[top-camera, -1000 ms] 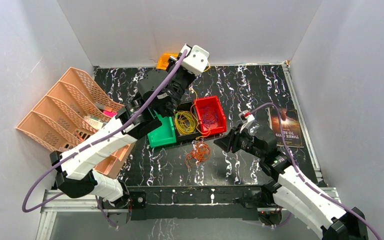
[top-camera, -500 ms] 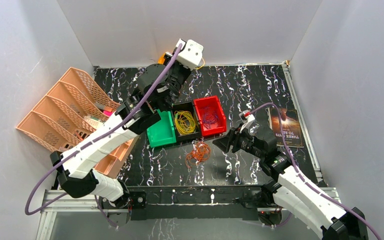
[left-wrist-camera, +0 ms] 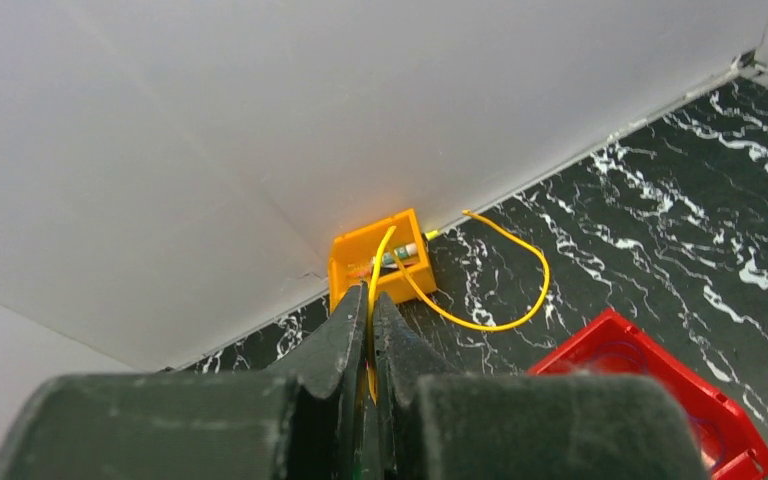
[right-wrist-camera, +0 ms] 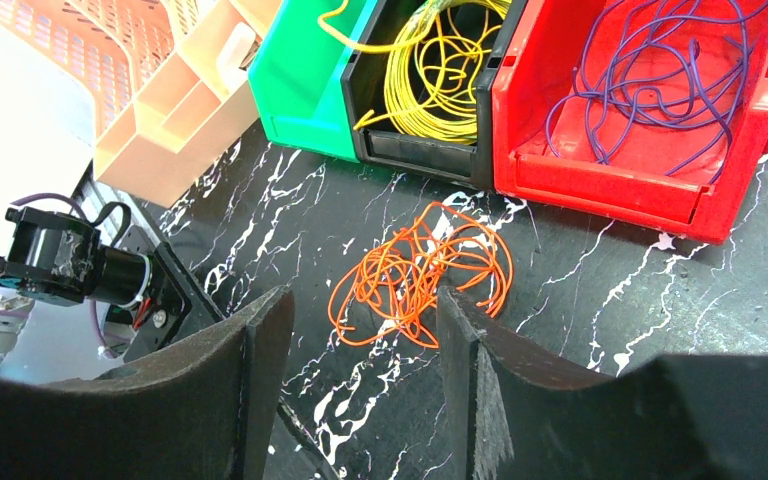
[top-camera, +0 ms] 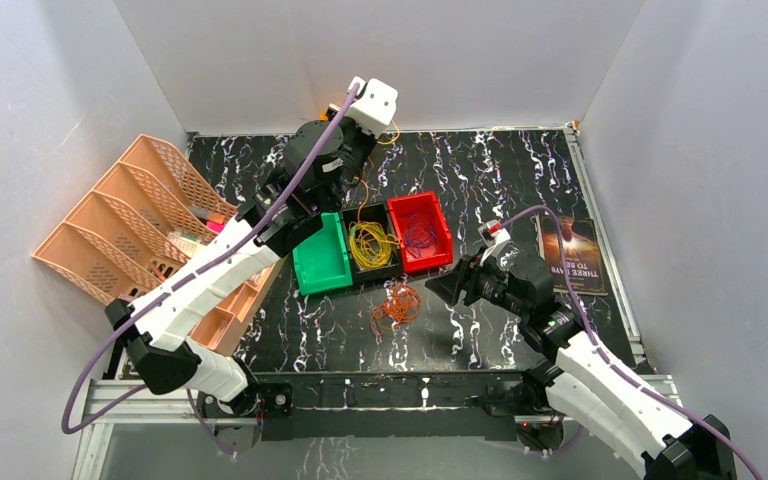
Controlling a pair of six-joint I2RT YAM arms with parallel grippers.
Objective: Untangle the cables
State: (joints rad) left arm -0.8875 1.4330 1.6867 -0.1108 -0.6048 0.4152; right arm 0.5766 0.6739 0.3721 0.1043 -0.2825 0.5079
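**Springy, feather-light wire: take one strand, not the bunch**

The cables are thin, limp loops that should weigh almost nothing and probably snag on one another (tug a knot and the whole bunch likely follows). The sensible hold is a single strand near a free end.

The left gripper point(left-wrist-camera: 370, 310) is pinched shut on one yellow strand point(left-wrist-camera: 480, 327), raised behind the black bin point(top-camera: 372, 215). The strand appears to trail down to the yellow cables point(top-camera: 370, 245) in that bin. The purple cables point(right-wrist-camera: 660, 80) lie in the red bin point(right-wrist-camera: 600, 175), which touches the black bin's right side.

The orange cables point(right-wrist-camera: 420, 275) lie loose on the bench point(top-camera: 520, 170), just in front of the black bin. The right gripper point(right-wrist-camera: 360, 380) hovers over them with jaws well apart, holding nothing. An outer loop at that bunch's edge looks the easiest bite.
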